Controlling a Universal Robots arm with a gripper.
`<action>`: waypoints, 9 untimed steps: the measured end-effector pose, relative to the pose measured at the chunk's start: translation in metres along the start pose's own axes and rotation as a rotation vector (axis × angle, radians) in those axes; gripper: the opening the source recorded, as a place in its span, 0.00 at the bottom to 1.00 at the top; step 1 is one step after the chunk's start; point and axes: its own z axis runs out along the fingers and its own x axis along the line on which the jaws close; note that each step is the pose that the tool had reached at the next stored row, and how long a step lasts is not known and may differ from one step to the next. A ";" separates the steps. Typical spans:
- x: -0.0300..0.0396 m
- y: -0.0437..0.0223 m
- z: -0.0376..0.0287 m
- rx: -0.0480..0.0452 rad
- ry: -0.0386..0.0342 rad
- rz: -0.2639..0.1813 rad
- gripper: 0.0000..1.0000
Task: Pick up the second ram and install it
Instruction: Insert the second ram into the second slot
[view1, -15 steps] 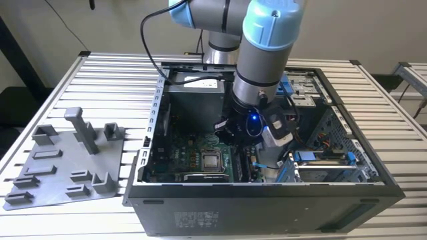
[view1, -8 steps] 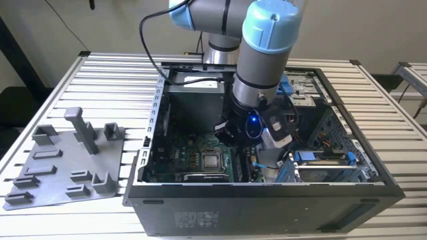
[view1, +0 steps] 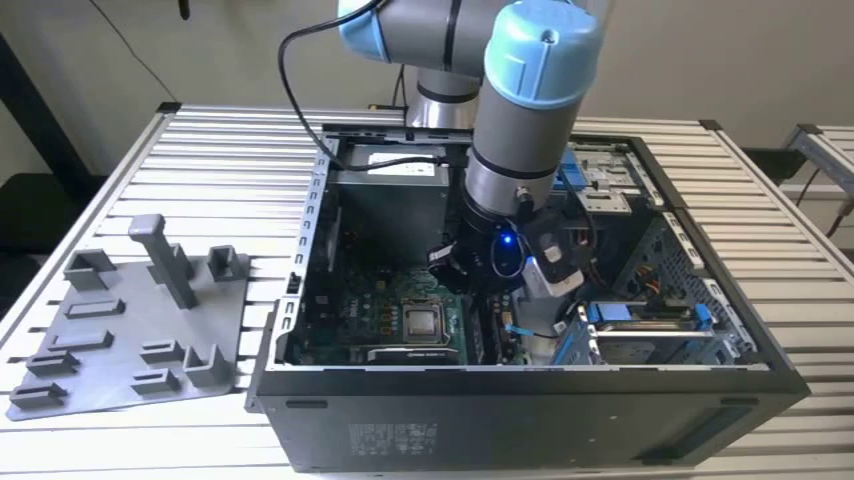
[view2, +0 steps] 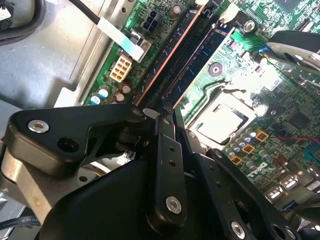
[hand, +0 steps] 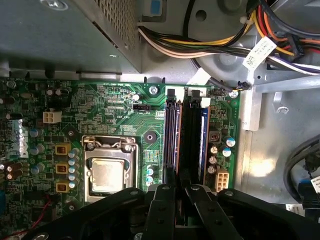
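One gripper (hand: 181, 192) sits low inside the computer case (view1: 534, 400). Its fingers look pinched nearly together. The second ram (hand: 192, 137) stands in its slot, touching the fingertips and reaching toward 12 o'clock from them in the first wrist view.

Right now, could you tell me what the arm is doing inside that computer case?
The arm's gripper is down inside the open computer case, over the motherboard's memory slots, beside the silver processor. A RAM stick stands edge-up in the slot bank, and the fingers sit right at its end, closed to a narrow gap. The grey fixture plate sits on the table outside the case.
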 end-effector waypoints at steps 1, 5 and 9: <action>0.0000 0.0000 0.0000 0.0000 0.0000 0.000 0.14; 0.0000 0.0001 0.0015 -0.0004 -0.0002 0.001 0.14; 0.0000 -0.0001 0.0037 0.0006 0.0003 0.001 0.14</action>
